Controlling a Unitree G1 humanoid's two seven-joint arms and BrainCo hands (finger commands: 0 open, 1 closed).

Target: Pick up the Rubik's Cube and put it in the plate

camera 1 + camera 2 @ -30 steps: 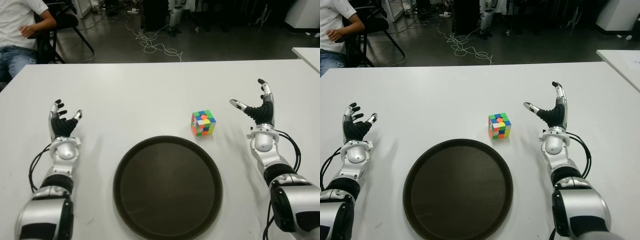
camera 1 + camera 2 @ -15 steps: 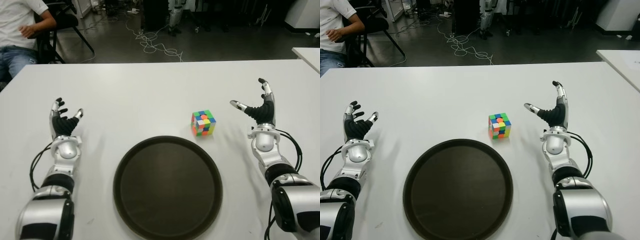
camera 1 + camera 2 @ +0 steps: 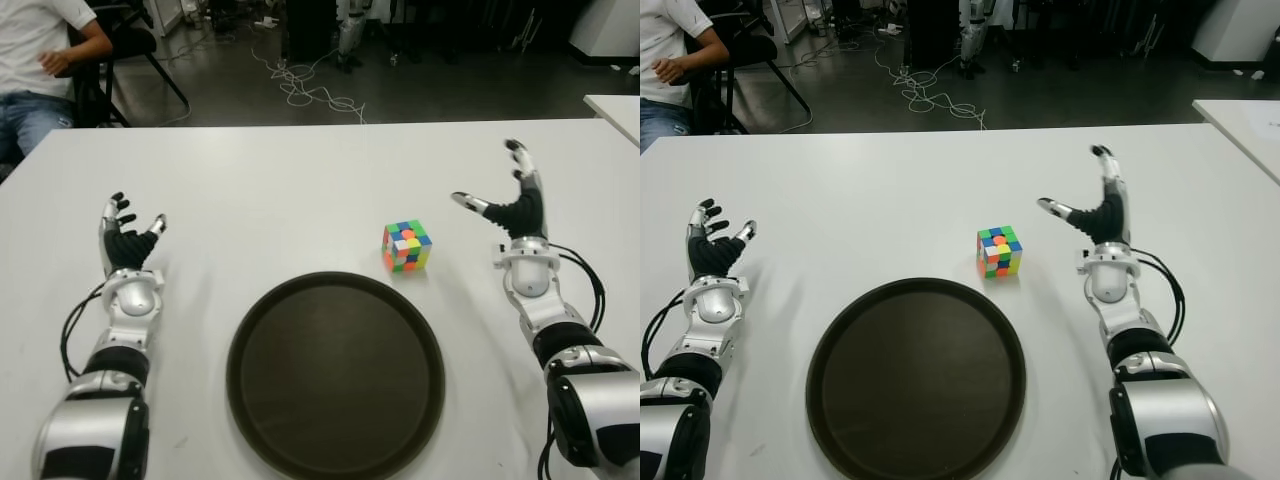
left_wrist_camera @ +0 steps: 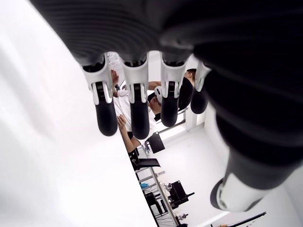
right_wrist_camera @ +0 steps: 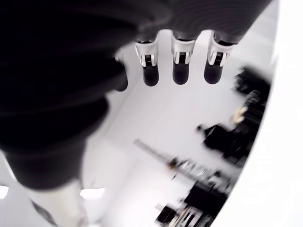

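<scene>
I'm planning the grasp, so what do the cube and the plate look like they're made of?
Rubik's Cube: likely hard plastic, with bright, flat colour tiles and crisp edges. Plate: dark brown, smooth with a raised rim and a soft sheen, probably plastic or coated metal; the look leaves it open.

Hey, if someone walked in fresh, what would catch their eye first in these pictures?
The bright Rubik's Cube on the white table, just beyond the big dark plate's far right rim. An open robot hand flanks the scene on each side: the right robot hand right of the cube, the left robot hand far left.
</scene>
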